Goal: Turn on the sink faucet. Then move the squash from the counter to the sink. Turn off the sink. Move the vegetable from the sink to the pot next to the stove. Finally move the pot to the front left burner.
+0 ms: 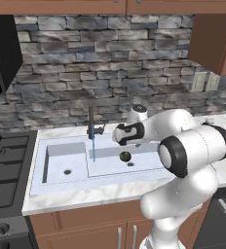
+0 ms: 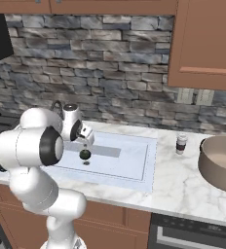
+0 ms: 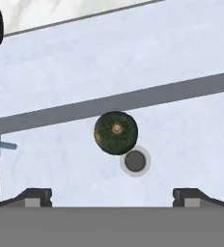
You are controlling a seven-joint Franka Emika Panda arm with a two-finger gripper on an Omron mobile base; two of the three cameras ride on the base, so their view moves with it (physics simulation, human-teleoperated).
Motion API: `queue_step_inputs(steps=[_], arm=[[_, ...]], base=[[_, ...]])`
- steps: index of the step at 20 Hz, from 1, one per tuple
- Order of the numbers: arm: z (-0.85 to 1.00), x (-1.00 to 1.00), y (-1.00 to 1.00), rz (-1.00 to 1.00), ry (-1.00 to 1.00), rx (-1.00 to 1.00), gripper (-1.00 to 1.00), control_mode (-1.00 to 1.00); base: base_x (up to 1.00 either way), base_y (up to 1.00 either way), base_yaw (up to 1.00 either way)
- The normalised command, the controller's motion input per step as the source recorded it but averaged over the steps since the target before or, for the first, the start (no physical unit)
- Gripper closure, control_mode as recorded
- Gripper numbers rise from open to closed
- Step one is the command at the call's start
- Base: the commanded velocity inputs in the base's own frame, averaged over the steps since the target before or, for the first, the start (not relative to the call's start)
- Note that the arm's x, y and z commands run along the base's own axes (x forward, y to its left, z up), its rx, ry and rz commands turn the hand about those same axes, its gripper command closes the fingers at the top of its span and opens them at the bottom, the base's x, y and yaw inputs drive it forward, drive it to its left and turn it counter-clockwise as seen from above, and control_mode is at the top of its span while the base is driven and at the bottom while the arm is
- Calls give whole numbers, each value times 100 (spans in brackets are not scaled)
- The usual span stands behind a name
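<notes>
The gripper (image 3: 111,197) is hanging over the large bowl of the sink (image 1: 61,146) with its jaws spread wide and nothing between them, looking straight down at the squash (image 3: 116,133). The squash is lying on the basin floor, free of the fingers and just beside the round drain (image 3: 135,161). A thin blue stream of water (image 1: 93,148) is falling from the sink faucet (image 1: 91,124) at the divider between the two bowls, so the tap seems to be running and shutting it off looks like the step in hand. The risk from here is the reach to the small side lever: the arm is folding tightly over the basin, and a swing toward the faucet could knock the post or miss the lever and leave the water on. The squash is round and sitting on a smooth floor, so it may roll toward the drain or away from a closing grip if the fingers come down off centre. The pot (image 2: 223,163) is waiting on the counter (image 2: 183,180) to the right, with a small jar (image 2: 181,144) standing between sink and pot that a low carry could clip.
</notes>
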Motion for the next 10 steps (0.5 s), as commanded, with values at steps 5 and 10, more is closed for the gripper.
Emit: queue_step_inputs(steps=[5, 10], arm=[[30, -12, 0, 17, -23, 0, -100, -100], [28, -1, 0, 22, -20, 0, -100, -100]], base=[[0, 0, 0], [0, 0, 0]])
